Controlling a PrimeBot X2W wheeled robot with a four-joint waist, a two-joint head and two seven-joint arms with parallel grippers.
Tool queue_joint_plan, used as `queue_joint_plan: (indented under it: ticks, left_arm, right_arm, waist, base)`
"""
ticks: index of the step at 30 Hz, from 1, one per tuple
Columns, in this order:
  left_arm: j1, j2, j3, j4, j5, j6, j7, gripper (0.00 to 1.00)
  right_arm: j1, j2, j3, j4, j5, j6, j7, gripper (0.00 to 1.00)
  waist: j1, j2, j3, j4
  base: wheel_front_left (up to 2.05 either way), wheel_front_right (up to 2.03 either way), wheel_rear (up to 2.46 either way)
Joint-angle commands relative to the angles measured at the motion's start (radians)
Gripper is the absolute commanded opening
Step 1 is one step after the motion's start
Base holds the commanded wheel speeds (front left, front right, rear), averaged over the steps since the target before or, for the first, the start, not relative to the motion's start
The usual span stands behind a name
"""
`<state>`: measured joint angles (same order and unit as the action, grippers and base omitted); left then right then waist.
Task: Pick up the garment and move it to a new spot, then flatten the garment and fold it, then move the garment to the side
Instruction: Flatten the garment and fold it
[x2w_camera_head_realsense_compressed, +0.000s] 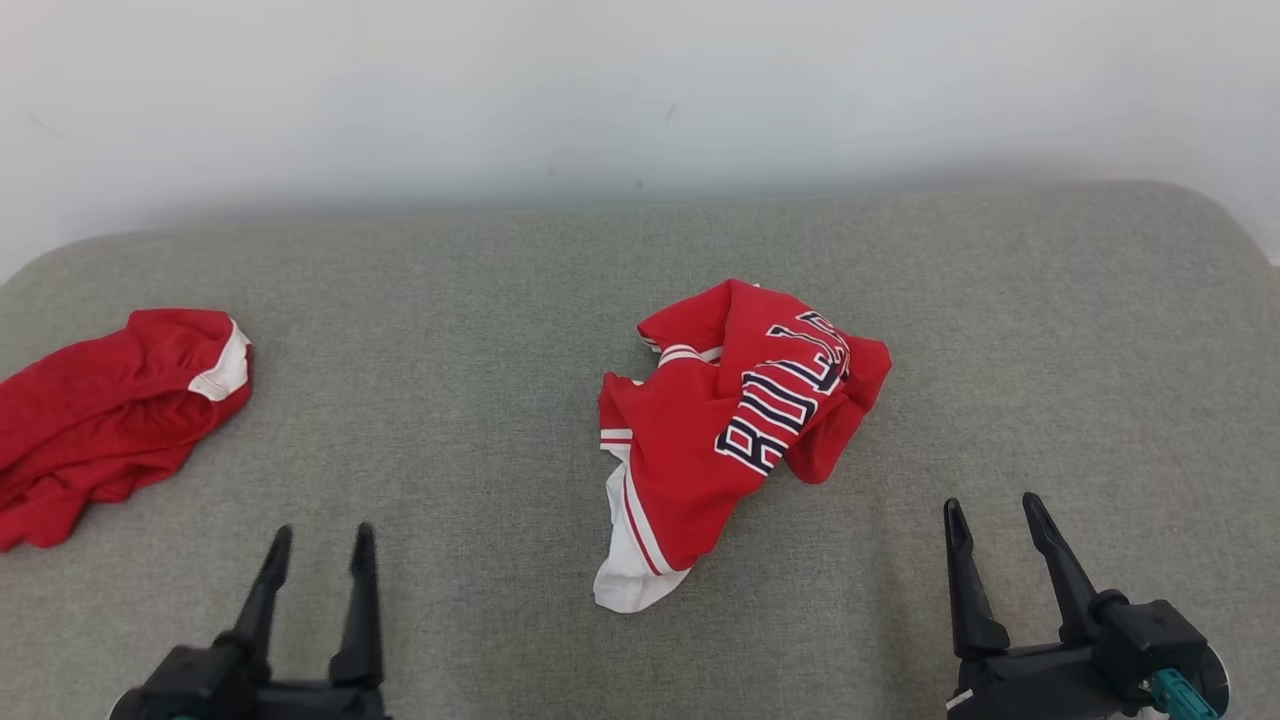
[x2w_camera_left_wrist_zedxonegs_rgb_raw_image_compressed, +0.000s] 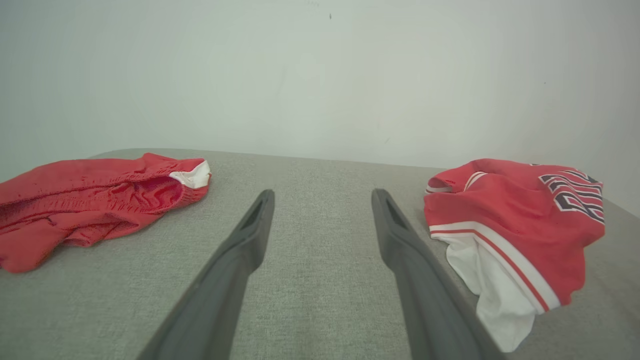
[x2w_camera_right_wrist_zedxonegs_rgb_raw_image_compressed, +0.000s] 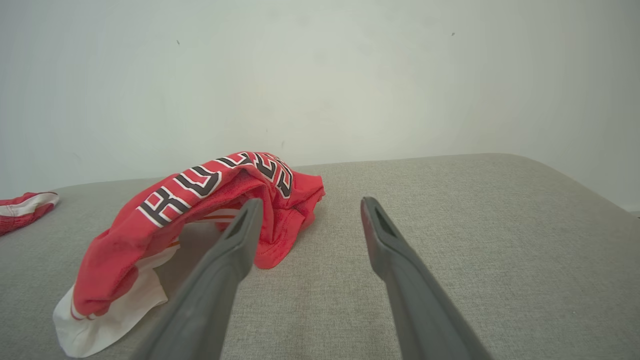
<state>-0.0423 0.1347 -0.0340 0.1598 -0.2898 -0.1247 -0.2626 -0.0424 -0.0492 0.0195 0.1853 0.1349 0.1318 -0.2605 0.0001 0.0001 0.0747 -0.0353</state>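
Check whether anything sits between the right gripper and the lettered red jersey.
Nothing visible does. Bare grey fabric surface lies between the open right gripper and the crumpled jersey; the other red garment lies far off to the left.

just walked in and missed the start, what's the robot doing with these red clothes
Nothing is being handled right now. A crumpled red jersey with dark lettering and white trim lies bunched in the middle of the grey padded surface, and a second red garment sits apart at its left end. The left gripper and right gripper are both open and empty, short of the jersey. The pick-up has not begun.
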Motion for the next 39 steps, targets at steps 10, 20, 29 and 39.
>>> queue_joint_plan:
  ticks: [10,20,29,39]
  left_arm:
    - [-0.141,0.019,-0.231,0.089,-0.021,-0.006,-0.003,1.00]
    - [-0.195,0.051,-0.422,0.220,-0.068,-0.005,-0.003,1.00]
    - [-0.266,0.054,-0.461,0.369,-0.058,-0.005,-0.003,1.00]
    - [-0.339,0.035,-0.415,0.438,-0.043,0.002,-0.003,0.00]
  right_arm:
    - [-0.029,-0.002,0.013,0.011,0.019,-0.002,-0.005,1.00]
    - [-0.042,-0.002,0.011,0.004,0.032,-0.002,-0.005,1.00]
    - [-0.058,-0.002,0.022,-0.001,0.044,-0.002,-0.005,1.00]
    - [-0.046,-0.002,0.004,-0.008,0.039,-0.002,-0.005,1.00]
  waist:
    - [-0.0001,-0.0001,0.053,-0.065]
    - [-0.0001,-0.0001,0.089,-0.126]
    - [-0.0001,-0.0001,0.124,-0.175]
    - [-0.0001,-0.0001,0.113,-0.164]
  base:
    - [0.00,0.00,0.00]
    - [0.00,0.00,0.00]
    - [0.00,0.00,0.00]
    - [0.00,0.00,0.00]
